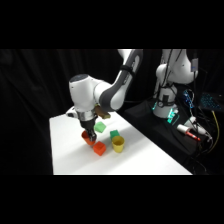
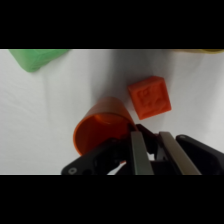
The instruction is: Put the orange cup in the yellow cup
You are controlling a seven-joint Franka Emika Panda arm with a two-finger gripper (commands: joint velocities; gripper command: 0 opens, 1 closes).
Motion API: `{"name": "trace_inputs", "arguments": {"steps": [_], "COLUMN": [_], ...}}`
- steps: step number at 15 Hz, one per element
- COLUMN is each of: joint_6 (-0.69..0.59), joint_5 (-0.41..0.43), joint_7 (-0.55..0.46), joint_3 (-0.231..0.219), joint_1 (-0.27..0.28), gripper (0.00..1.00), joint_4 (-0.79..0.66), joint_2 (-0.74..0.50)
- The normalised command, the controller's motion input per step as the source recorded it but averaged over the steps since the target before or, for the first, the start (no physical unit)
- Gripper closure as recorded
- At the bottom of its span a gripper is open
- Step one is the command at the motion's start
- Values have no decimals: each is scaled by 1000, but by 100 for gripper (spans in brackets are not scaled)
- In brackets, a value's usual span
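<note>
The orange cup stands on the white table, right under my gripper. In the wrist view the orange cup shows its open mouth, and my gripper sits at the right side of its rim. The two fingers are close together and seem to pinch the cup's wall. The yellow cup stands upright to the right, with its mouth up and apart from the gripper.
An orange-red cube lies between the two cups, close to the orange one. Two green blocks sit behind them, and one green block shows in the wrist view. The table's front edge is near.
</note>
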Motion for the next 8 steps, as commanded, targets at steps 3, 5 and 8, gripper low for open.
{"name": "trace_inputs", "arguments": {"steps": [3, 5, 8], "joint_6": [-266, -201, -144], "joint_5": [-133, -138, -135], "joint_7": [149, 161, 172], "joint_3": [-39, -19, 4], "joint_1": [101, 93, 81], "gripper": [96, 96, 96], "joint_4": [-114, -161, -243], "joint_2": [-348, -355, -381]}}
